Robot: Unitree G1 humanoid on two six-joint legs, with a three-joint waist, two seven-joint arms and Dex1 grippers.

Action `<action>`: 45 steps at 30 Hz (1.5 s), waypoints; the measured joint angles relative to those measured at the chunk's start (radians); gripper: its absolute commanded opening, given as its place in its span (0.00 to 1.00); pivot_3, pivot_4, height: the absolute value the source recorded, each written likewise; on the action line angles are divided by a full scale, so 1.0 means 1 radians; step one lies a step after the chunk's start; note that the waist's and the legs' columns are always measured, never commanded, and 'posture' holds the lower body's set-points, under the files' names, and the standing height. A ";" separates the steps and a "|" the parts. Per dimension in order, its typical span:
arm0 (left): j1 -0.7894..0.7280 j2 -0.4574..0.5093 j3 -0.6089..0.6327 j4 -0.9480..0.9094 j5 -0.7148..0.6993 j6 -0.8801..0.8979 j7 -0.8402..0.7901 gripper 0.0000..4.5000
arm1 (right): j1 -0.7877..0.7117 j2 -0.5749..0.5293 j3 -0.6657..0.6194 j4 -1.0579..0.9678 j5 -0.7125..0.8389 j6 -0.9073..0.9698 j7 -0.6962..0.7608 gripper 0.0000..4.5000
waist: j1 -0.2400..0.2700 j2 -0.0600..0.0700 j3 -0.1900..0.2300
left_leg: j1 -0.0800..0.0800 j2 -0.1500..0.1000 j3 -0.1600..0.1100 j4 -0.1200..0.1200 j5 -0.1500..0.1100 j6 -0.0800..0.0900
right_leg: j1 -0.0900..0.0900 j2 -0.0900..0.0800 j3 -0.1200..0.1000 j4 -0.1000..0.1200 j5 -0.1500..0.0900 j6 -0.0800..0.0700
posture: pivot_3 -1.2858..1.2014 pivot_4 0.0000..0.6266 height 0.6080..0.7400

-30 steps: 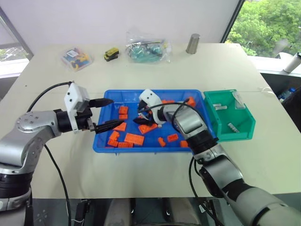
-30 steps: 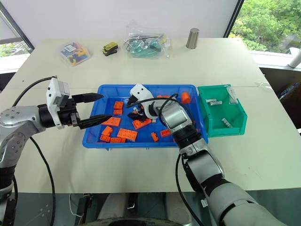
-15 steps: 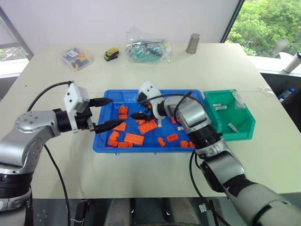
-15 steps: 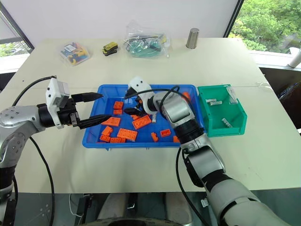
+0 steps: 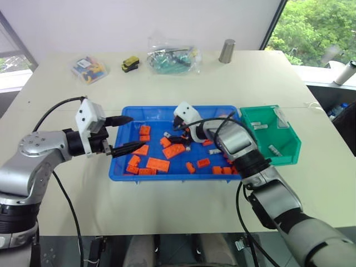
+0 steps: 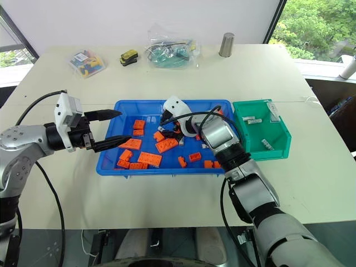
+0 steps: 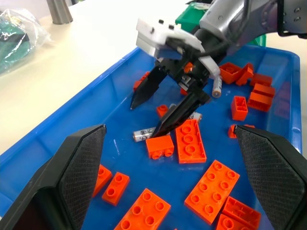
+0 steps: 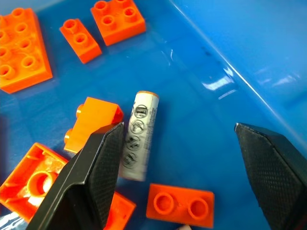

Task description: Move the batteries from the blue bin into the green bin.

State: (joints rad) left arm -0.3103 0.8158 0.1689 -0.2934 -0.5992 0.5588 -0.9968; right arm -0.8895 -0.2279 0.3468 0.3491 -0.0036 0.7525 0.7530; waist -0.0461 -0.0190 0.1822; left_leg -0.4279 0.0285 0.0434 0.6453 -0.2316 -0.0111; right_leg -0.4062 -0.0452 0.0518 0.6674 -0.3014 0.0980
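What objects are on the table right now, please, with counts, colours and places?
blue bin: one, blue, table centre.
orange bricks: over a dozen, scattered inside the blue bin.
batteries: at least three silver ones among the bricks in the blue bin; at least three more in the green bin.
green bin: one, green, touching the blue bin's right end.
metal cylinder: one, grey, upright at the far edge.
clear bags: two, far edge, with mixed small parts.
yellow toy: one, between the bags.
left gripper: open, over the blue bin's left end.
right gripper: open, over a battery.
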 measured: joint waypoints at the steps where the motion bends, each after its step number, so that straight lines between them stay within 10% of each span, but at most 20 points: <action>1: 0.000 0.000 0.000 0.000 0.000 0.000 0.000 1.00 | 0.003 0.000 0.003 0.000 -0.003 -0.004 -0.001 0.84 | 0.000 0.000 0.000 | 0.000 0.000 0.000 0.000 0.000 0.000 | 0.000 0.000 0.000 0.000 0.000 0.000 | 0.52 0.24 1.00; 7: -0.010 0.000 0.000 0.003 0.000 0.001 -0.002 1.00 | 0.028 0.005 0.011 -0.017 -0.011 -0.018 -0.003 0.66 | 0.001 0.000 0.000 | 0.000 0.000 0.000 0.000 0.000 0.000 | 0.000 0.000 0.000 0.000 0.000 0.000 | 0.52 0.24 1.00; 13: -0.019 0.000 -0.002 0.011 0.000 0.001 -0.004 1.00 | 0.048 0.005 0.040 -0.054 -0.019 -0.036 0.004 0.03 | 0.001 0.000 0.000 | 0.000 0.000 0.000 0.000 0.000 0.000 | 0.000 0.000 0.000 0.000 0.000 0.000 | 0.52 0.24 1.00; 23: -0.027 0.000 -0.046 0.014 -0.001 0.002 -0.044 1.00 | 0.046 -0.035 -0.030 -0.176 0.042 0.107 0.026 0.02 | 0.004 0.000 0.000 | 0.000 0.000 0.000 0.000 0.000 0.000 | 0.000 -0.001 0.000 0.000 0.000 0.000 | 0.52 0.24 1.00; 31: -0.055 -0.015 -0.081 -0.004 -0.026 0.024 -0.068 1.00 | 0.036 -0.324 -0.374 -0.472 0.214 0.429 0.041 0.02 | 0.012 0.000 0.000 | -0.001 -0.001 -0.001 0.000 0.000 0.000 | 0.001 -0.002 -0.001 -0.002 0.000 0.000 | 0.52 0.24 1.00; 41: -0.177 -0.089 -0.130 0.018 -0.041 0.016 -0.078 1.00 | 0.368 -0.668 -0.649 -0.550 0.236 0.479 0.014 0.02 | 0.021 0.000 0.000 | -0.001 0.000 0.002 0.001 -0.001 0.002 | 0.001 0.002 0.002 -0.003 0.000 0.000 | 0.52 0.24 1.00; 45: -0.191 -0.108 -0.156 0.045 -0.019 -0.002 -0.084 1.00 | 0.426 -0.672 -0.656 -0.550 0.246 0.455 -0.013 0.47 | 0.015 0.000 0.000 | -0.001 0.000 0.002 0.001 -0.001 0.002 | 0.001 0.003 0.002 -0.002 0.000 0.000 | 0.52 0.24 1.00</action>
State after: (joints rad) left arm -0.5014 0.7080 0.0131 -0.2487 -0.6183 0.5566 -1.0804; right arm -0.4636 -0.8998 -0.3095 -0.2011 0.2424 1.2078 0.7398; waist -0.0315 -0.0191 0.1827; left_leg -0.4285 0.0286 0.0457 0.6467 -0.2323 -0.0092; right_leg -0.4055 -0.0418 0.0541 0.6651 -0.3013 0.0983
